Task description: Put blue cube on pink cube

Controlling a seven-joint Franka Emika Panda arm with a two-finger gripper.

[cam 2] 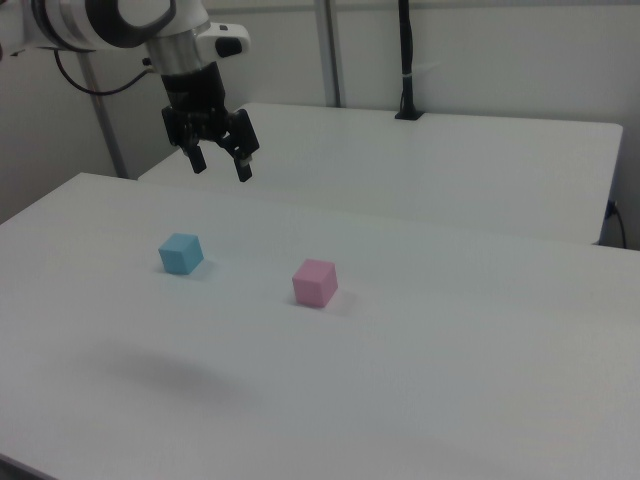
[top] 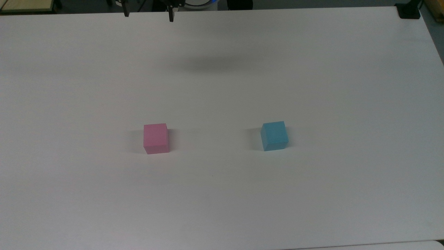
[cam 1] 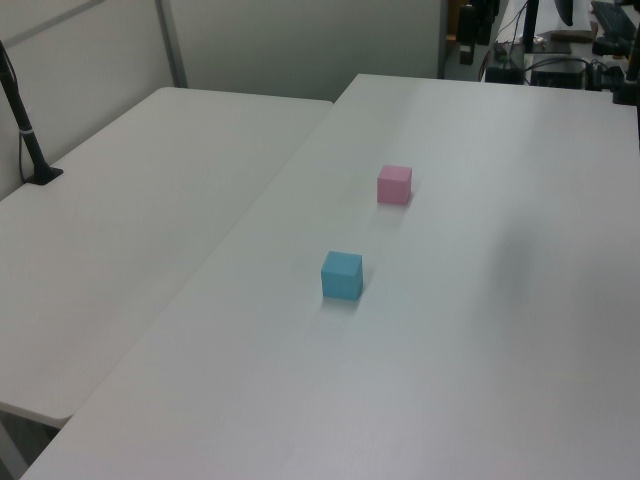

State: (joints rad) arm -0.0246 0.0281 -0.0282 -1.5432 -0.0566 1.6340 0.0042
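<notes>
The gripper [cam 2: 220,166] hangs high with its fingers [cam 2: 244,170] spread wide and empty, well above the white counter [cam 2: 450,380]. Below, the blue cube [cam 2: 180,253] sits near the pink cube [cam 2: 315,282], apart from it. The blue one looks light, stiff and matte, so a pinch across two opposite flat faces should hold it.

Two adjoining white tables [cam 1: 480,330], black pole [cam 2: 404,55]

A broad white bench [top: 312,86] takes up the foreground, with a soft grey shadow [top: 218,64] on its far part in the top view. A second white table [cam 1: 130,230] abuts it. Behind stand plain grey-white partition walls [cam 2: 500,60] with metal uprights [cam 1: 172,45]. A black pole [cam 2: 405,60] rises from the second table.
</notes>
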